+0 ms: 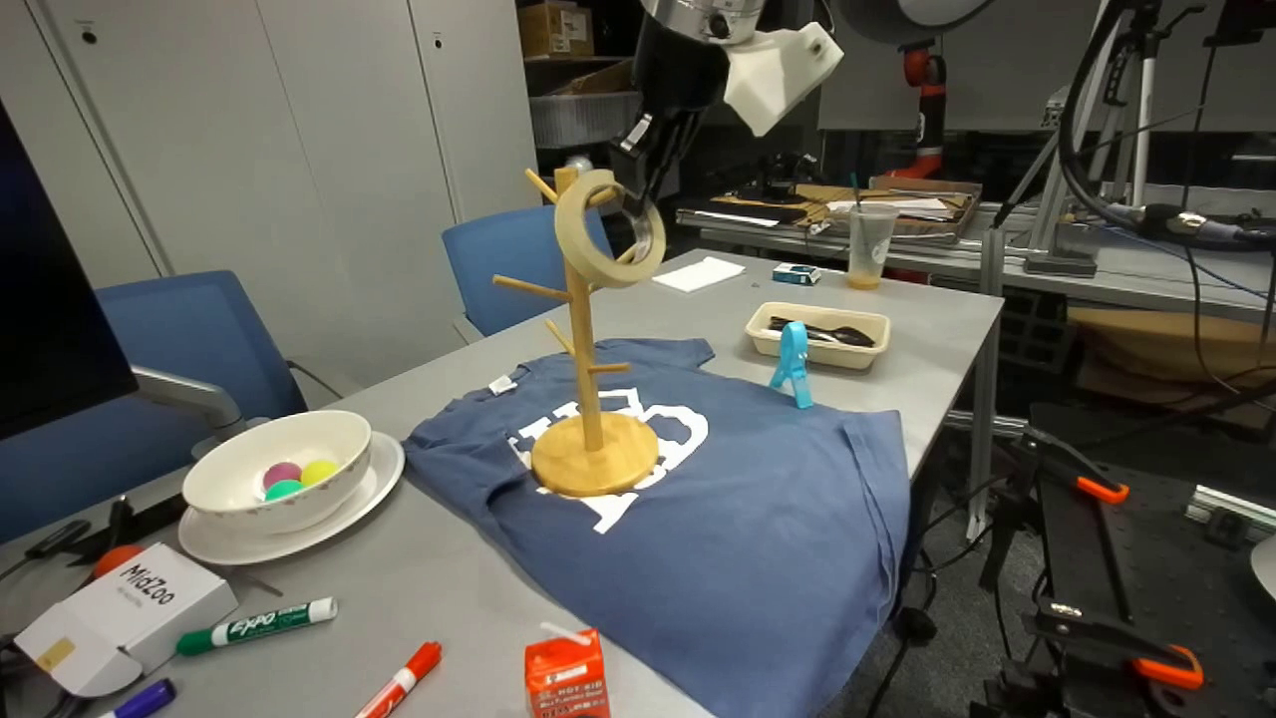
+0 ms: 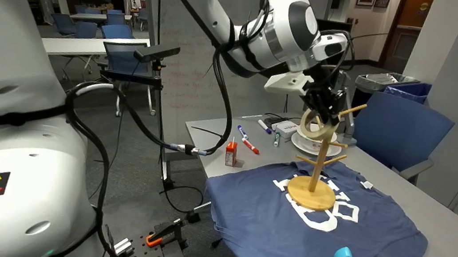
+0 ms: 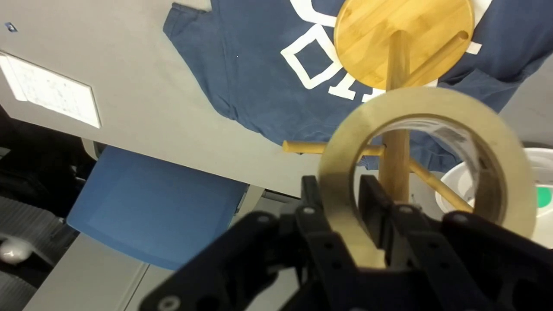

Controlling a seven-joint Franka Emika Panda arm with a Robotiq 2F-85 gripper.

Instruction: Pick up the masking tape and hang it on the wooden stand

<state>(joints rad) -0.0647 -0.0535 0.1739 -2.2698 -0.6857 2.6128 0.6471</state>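
A black pincer [image 3: 340, 188] here grips the masking tape [image 1: 573, 239] by its wall, near the upper pegs [image 2: 353, 109] of the wooden stand [image 1: 586, 384].

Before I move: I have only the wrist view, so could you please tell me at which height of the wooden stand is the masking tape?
Observer: In both exterior views, the masking tape is level with the upper part of the wooden stand, above its lowest pegs.
Operator: Thank you. Is there something at the edge of the shirt which I cannot see?
Observer: Yes, a light blue clip stands there, shown in both exterior views.
Operator: And is there something on the table that could spill?
Observer: Maybe: an exterior view shows a clear plastic cup near the table's edge, with something amber at its bottom.
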